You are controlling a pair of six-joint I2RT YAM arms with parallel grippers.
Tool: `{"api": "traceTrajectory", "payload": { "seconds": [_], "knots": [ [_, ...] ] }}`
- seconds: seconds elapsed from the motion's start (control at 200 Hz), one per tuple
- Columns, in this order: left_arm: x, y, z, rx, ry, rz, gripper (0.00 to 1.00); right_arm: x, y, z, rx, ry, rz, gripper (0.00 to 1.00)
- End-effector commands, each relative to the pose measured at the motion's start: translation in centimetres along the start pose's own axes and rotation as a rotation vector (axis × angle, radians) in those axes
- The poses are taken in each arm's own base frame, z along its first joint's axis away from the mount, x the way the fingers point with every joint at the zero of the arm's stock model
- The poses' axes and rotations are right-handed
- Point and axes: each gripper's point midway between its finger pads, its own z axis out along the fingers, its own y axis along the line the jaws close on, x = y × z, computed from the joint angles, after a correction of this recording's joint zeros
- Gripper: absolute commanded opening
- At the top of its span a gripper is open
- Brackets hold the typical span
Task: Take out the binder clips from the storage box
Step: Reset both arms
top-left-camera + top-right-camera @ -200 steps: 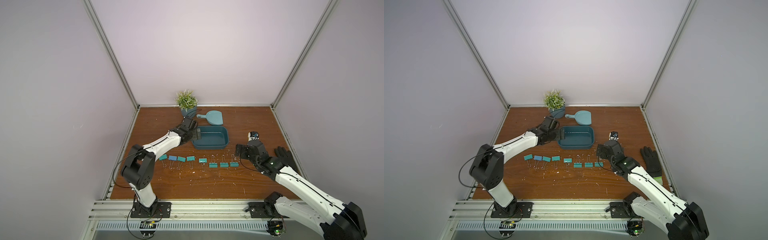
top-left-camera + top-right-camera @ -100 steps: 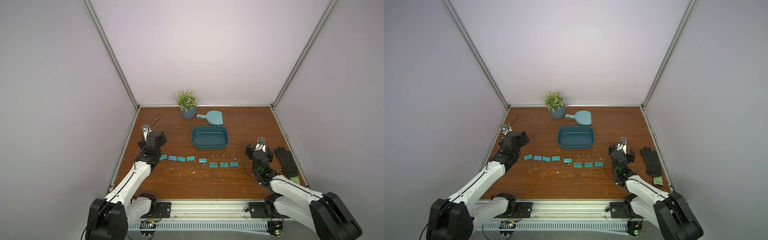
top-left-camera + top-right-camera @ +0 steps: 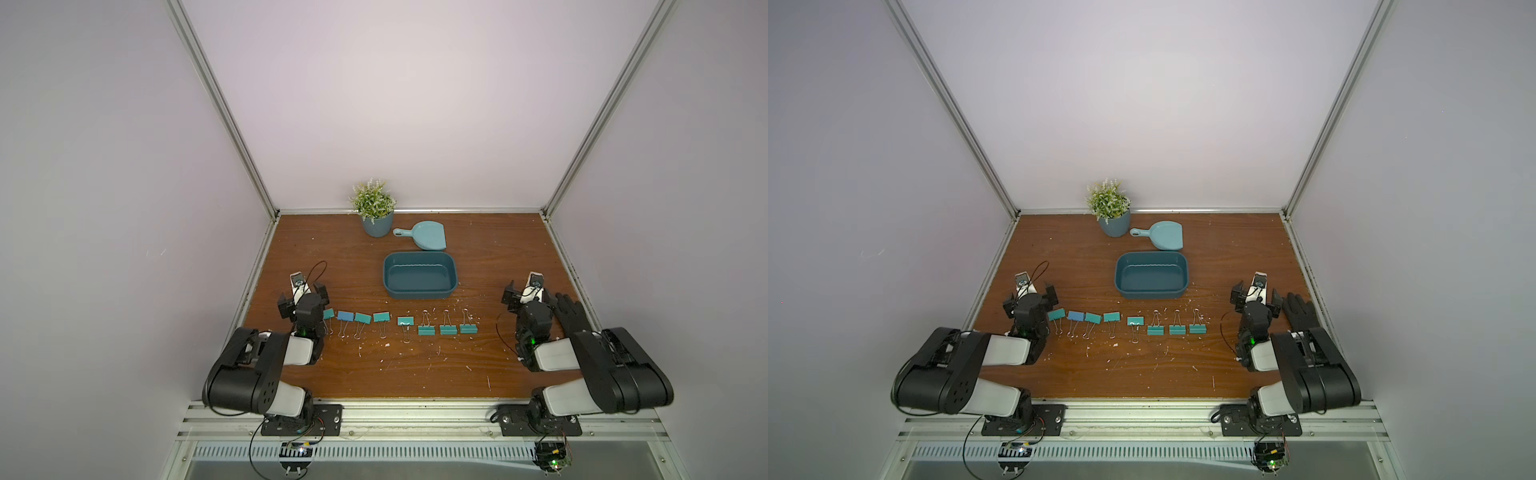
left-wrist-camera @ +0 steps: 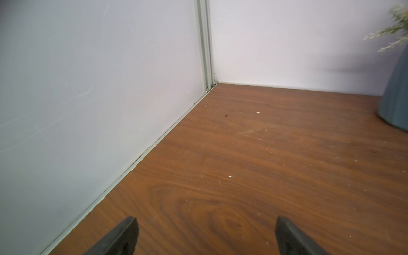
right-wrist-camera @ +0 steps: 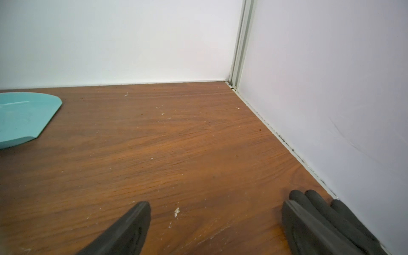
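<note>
While left tool [image 4: 206, 220] and right tool [image 5: 216, 205] gape empty, storage box [image 3: 419, 292] lies long axis left-to-right, binder clips [image 3: 405, 321] rowed parallel.

1. The worktop [image 3: 415, 374] is brown wood-grain board, smooth with a faint sheen and speckled with pale crumbs.
2. The storage box [image 3: 419, 294] is smooth dark teal plastic with a soft gloss.
3. The binder clips [image 3: 427, 330] have painted teal or blue bodies and bright silver wire handles.
4. The dustpan [image 3: 430, 235] is smooth light blue plastic; the pot [image 3: 377, 226] is matt blue-grey.
5. The glove [image 5: 320, 205] looks black, rubbery and matt.
6. The left claw [image 4: 206, 236] and right claw [image 5: 216, 212] have dark grey, matt fingers [image 4: 123, 237].
7. The walls [image 3: 395, 104] are matt pale panels; the frame posts [image 3: 224, 112] look like dull metal.
</note>
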Motion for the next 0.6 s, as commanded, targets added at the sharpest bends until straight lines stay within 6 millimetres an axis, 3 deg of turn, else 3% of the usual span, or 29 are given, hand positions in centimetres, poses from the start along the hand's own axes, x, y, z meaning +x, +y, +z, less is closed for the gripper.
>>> {"api": "traceTrajectory", "payload": {
  "seconds": [0.0, 0.12, 0.596],
  "knots": [
    [-3.3, -2.4, 0.3, 0.155, -0.129, 0.001, 1.0, -2.9, 1.9, 0.2, -0.108, -0.125, 0.033, 0.99],
    [-2.6, -2.1, 0.3, 0.197, -0.129, -0.025, 1.0, -2.3, 2.6, 1.3, -0.136, -0.057, 0.012, 0.99],
    [-2.6, -2.6, 0.1, 0.221, -0.132, -0.008, 1.0, -2.3, 2.6, 1.2, -0.136, -0.061, 0.015, 0.99]
  ]
}}
